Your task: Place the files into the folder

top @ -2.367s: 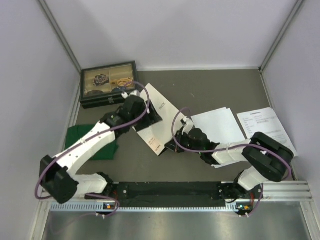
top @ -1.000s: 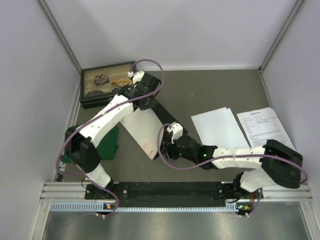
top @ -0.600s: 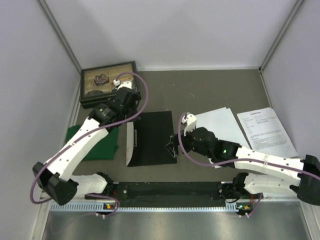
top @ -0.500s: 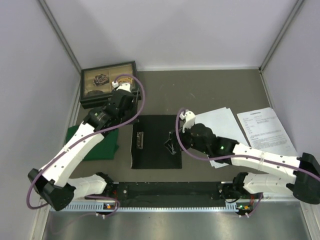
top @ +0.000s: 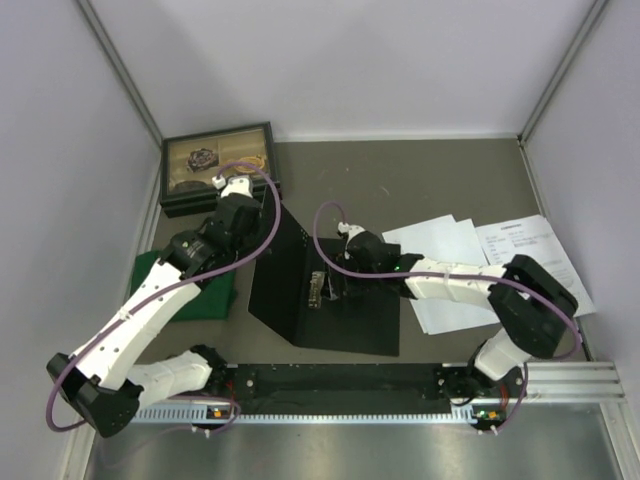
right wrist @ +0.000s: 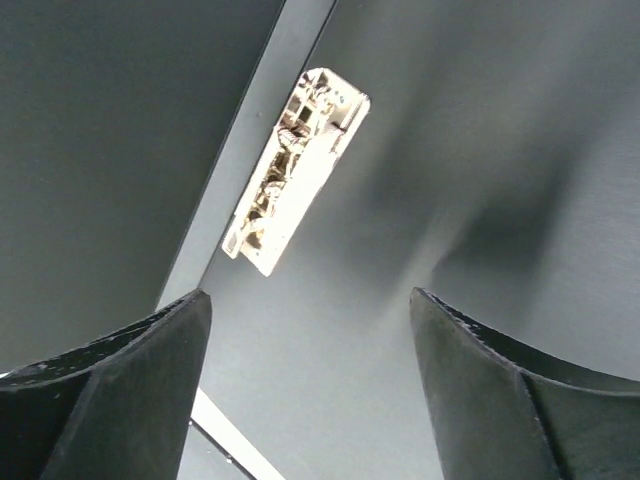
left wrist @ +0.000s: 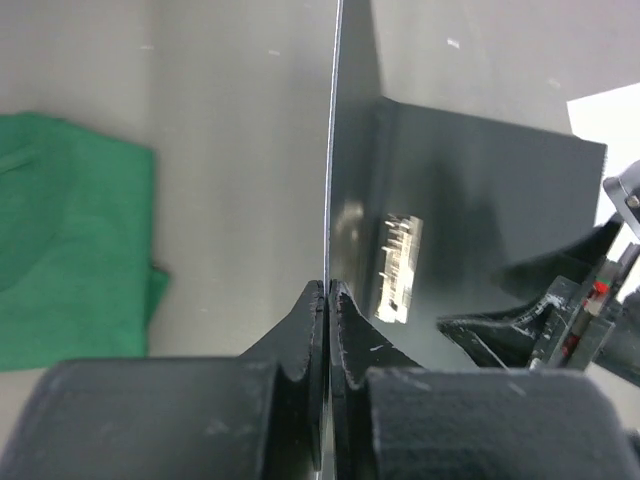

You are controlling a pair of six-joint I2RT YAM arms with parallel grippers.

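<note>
The folder [top: 350,322] lies open with its black inside up and its metal clip [top: 317,290] along the fold. Its left cover stands raised, and my left gripper [top: 262,224] is shut on that cover's top edge. The left wrist view has the cover edge-on between the shut jaws [left wrist: 328,292]. My right gripper [top: 332,284] hovers just right of the clip, open and empty. Its wrist view shows the clip [right wrist: 295,170] ahead of the spread fingers [right wrist: 310,305]. The files [top: 447,252], blank sheets and a printed one [top: 528,255], lie right of the folder.
A black glass-lidded box [top: 216,166] stands at the back left. A green cloth [top: 188,285] lies left of the folder, under my left arm. The arms' black rail [top: 330,385] runs along the near edge. Grey walls close in both sides.
The folder has gone from closed to open, its left cover held raised by my left gripper. My right gripper has spread its fingers.
</note>
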